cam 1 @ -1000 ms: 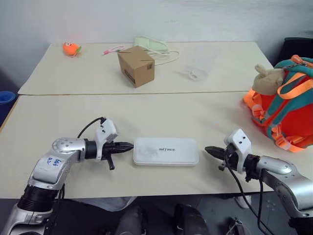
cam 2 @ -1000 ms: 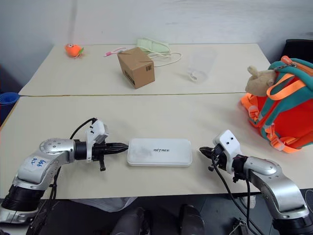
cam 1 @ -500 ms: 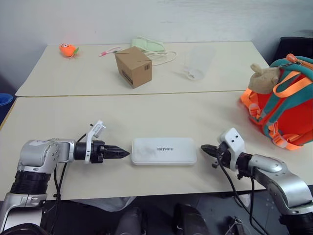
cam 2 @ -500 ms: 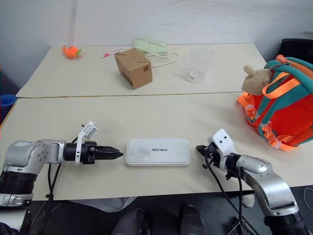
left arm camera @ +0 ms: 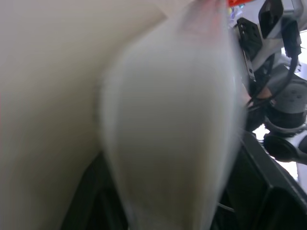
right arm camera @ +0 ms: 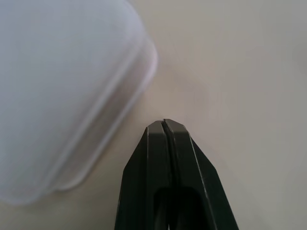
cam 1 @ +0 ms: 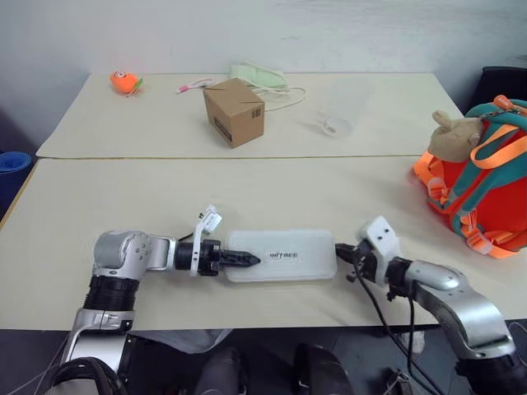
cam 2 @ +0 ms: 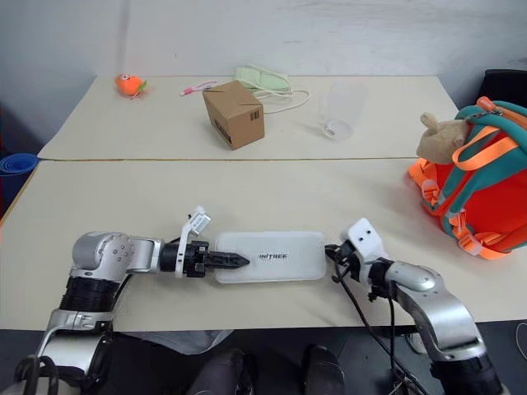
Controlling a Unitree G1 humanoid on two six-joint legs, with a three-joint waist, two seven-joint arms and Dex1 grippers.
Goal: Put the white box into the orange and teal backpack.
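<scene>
Left gripper (cam 1: pixel 247 260) straddles the white box (cam 1: pixel 288 255) end, grip unconfirmed — seat it deeper. Right gripper (cam 1: pixel 340 251) clenched, empty; open it before lifting toward the backpack (cam 1: pixel 482 197).

Small dark lettering reading "UNITREE" runs across the top of the white box (cam 1: pixel 284 256), near its middle, the first letters less distinct than the rest. On one side of the brown cardboard box (cam 1: pixel 235 112), a dark printed label resembling a barcode can be seen, too small to read. No other legible text, number or sign appears.
</scene>
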